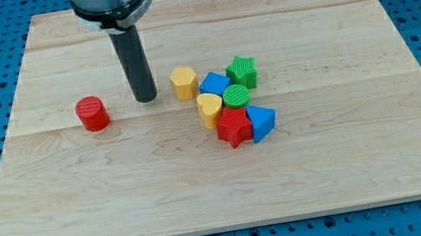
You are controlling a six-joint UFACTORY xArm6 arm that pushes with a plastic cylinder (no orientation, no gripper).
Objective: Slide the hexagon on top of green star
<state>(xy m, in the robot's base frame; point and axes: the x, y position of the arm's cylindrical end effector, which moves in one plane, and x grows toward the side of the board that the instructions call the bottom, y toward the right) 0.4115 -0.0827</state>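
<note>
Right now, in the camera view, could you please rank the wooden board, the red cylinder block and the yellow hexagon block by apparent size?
1. The wooden board, by far the largest.
2. The red cylinder block and the yellow hexagon block look about alike; I won't rank them.
My tip stands between them, nearer the hexagon.

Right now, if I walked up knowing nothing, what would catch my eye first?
A thick dark rod comes down from the view's top, my tip resting on the wooden board. Just right of it sits a huddle of bright blocks, with the yellow hexagon nearest my tip and the green star at the far side. A red cylinder stands alone to the left.
</note>
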